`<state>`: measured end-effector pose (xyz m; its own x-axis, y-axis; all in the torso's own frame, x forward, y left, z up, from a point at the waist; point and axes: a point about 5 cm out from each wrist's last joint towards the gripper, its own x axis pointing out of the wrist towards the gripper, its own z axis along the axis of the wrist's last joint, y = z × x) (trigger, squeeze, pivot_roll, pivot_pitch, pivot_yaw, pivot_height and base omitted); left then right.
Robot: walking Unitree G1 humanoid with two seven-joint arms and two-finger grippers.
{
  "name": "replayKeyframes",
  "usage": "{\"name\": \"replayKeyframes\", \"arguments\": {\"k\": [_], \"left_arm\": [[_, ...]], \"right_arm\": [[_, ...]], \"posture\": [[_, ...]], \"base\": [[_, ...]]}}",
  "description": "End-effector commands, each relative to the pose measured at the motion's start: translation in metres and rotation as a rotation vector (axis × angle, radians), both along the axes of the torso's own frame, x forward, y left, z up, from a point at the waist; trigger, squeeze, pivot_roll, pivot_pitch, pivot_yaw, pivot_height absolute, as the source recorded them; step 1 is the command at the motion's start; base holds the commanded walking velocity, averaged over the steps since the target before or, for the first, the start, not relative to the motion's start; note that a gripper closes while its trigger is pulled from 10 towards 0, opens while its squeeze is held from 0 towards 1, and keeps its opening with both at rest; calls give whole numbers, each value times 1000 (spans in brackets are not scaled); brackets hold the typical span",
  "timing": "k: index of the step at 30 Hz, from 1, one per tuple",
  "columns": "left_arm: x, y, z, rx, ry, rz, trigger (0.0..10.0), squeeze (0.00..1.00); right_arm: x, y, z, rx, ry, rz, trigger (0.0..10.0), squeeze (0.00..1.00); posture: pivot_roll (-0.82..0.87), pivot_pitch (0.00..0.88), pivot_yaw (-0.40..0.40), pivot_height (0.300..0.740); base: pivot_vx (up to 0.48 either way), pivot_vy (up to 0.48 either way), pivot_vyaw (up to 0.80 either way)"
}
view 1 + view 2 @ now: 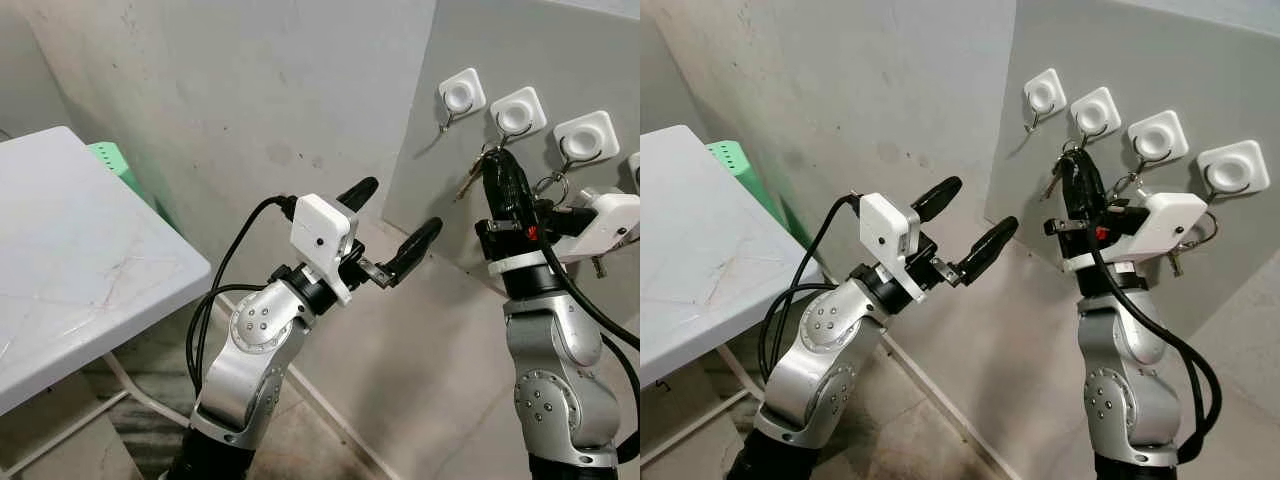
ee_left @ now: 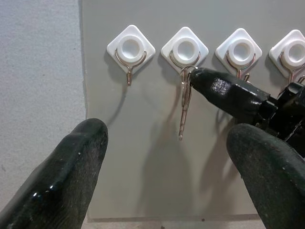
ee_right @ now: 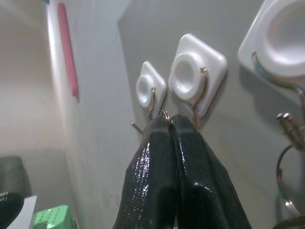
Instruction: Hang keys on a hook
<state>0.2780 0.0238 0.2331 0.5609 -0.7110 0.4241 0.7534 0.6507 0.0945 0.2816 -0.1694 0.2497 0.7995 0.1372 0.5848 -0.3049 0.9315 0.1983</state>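
Note:
Several white square hooks sit in a row on a grey panel [image 1: 440, 230]. A bunch of keys [image 2: 184, 102] hangs by its ring at the wire of the second hook [image 2: 185, 47]; whether the ring is over the wire I cannot tell. My right gripper [image 1: 497, 160] is raised against the panel and shut on the key ring [image 3: 164, 113], its fingertips pressed together just under that hook. My left gripper [image 1: 398, 208] is held open in mid-air a little left of the panel, pointing at the hooks, with nothing between its fingers [image 2: 62, 176].
A white table [image 1: 80, 260] stands at the left with a green plastic thing [image 1: 115, 160] behind it. The first hook [image 2: 130, 47] is bare. Another key ring [image 1: 553, 185] hangs below the third hook [image 1: 586, 137], close to my right wrist.

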Motion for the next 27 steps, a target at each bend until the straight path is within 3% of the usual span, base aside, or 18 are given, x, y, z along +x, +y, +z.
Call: {"name": "replayKeyframes", "arguments": {"k": [1,16,17,27], "left_arm": [[-3,-2,6,-10,-16,-6,10000,0],[-3,-1,6,-15,-14,-2,10000,0],[-3,-1,6,-16,-14,-1,10000,0],[1,3,4,-36,13,28,10000,0]], "right_arm": [[-1,-4,9,35,-25,-25,10000,0],[2,-9,-17,67,112,-26,10000,0],[2,-8,-18,73,113,-18,10000,1000],[0,-5,-23,36,101,-5,10000,1000]], "posture": [[-31,52,-33,740],[-32,53,-36,740],[-32,52,-35,740],[-24,42,-42,740]], "base": [[0,0,0],[0,0,0],[0,0,0],[0,0,0]]}}
